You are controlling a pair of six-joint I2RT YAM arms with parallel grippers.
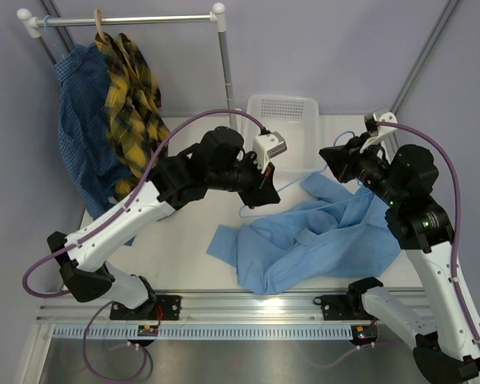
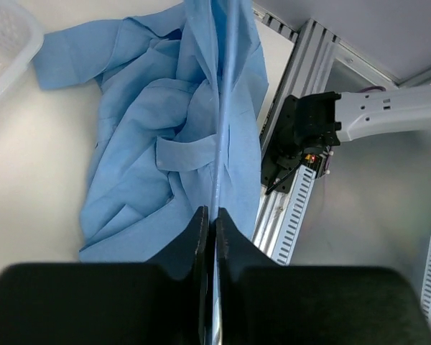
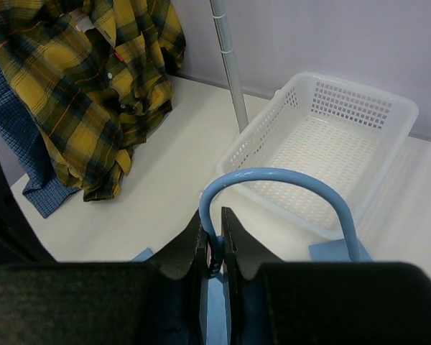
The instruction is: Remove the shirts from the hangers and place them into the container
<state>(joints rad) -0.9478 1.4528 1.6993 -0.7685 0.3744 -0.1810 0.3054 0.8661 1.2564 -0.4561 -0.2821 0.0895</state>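
From above, the plain light-blue cotton shirt (image 1: 320, 240) lies crumpled and soft on the pale table (image 1: 184, 256), just in front of the white perforated plastic basket (image 1: 282, 98), which holds no shirt yet. The left gripper (image 1: 260, 180) and right gripper (image 1: 330, 158) hang over the shirt's far edge, one at each end of it, probably so that the garment can be worked off between them. The yellow-and-black plaid shirt (image 1: 132, 104) and the dark blue fine-checked shirt (image 1: 80, 136) hang limp from the white-and-metal rack rail (image 1: 128, 19), well to the left. The left wrist view shows its black fingers pressed together on the thin light-blue wire hanger (image 2: 219, 108), a slim smooth rod running taut across the folded cloth. The right wrist view shows its fingers pinching the base of the hanger's rounded glossy hook, which arches up in front of the basket. I judge that this hold steadies the hanger while the shirt is freed.
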